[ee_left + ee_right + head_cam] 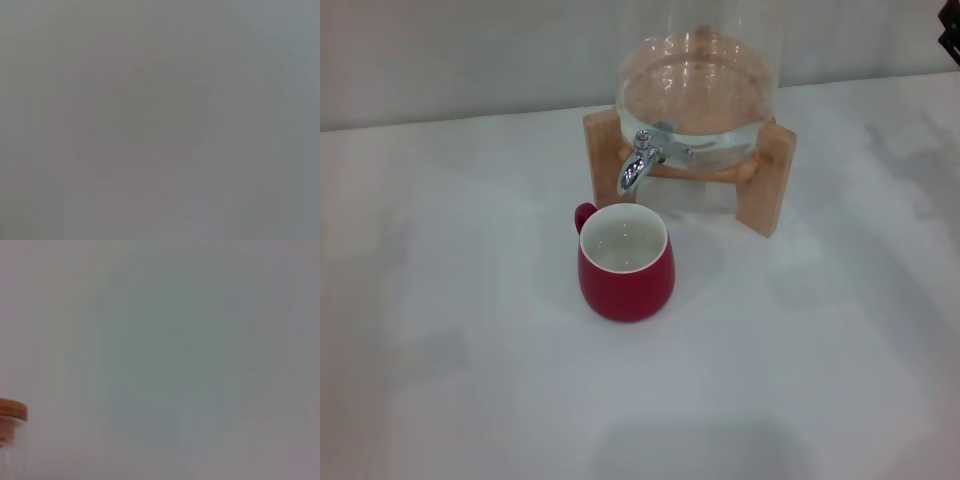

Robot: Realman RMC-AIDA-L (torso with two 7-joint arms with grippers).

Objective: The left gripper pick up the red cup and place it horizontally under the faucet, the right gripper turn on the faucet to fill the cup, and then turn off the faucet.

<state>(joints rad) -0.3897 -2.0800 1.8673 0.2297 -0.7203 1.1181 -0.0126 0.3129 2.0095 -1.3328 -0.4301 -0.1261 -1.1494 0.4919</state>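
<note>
Cup (625,264) upright on table (440,330), just near of faucet (638,163) spout; neither gripper visible, claw states unknown. Left gripper should grasp the cup's body, avoiding the far-left handle.

Red cup (625,265) upright on table (820,380), centre. Faucet (638,165) just behind cup and above its rim, spout over rim's rear edge. Glass jar (698,95) behind faucet, seated in wooden stand (775,180). Cup handle on rear-left side. Jar lid edge (12,411) in right wrist view.
</note>
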